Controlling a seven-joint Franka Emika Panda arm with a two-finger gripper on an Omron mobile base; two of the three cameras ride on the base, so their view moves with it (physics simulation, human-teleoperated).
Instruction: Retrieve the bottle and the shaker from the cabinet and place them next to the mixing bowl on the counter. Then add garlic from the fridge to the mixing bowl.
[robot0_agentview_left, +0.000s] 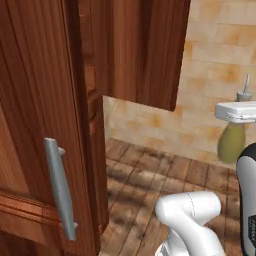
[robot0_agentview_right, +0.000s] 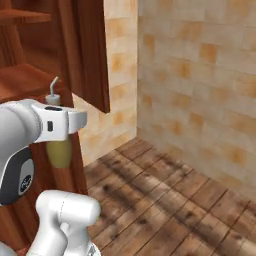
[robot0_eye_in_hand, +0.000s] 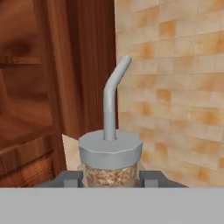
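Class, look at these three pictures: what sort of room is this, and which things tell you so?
Probably a kitchen: a tall wooden cabinet with a silver bar handle, tiled walls over a plank floor, and a spouted bottle in the gripper.

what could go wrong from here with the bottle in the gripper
1. The gripper is shut on the bottle high, at the neck just under the cap, so the olive-yellow body hangs below and might swing or slip when the base drives.
2. The open cabinet door stands close beside the arm; a wide swing could knock the thin spout against it.
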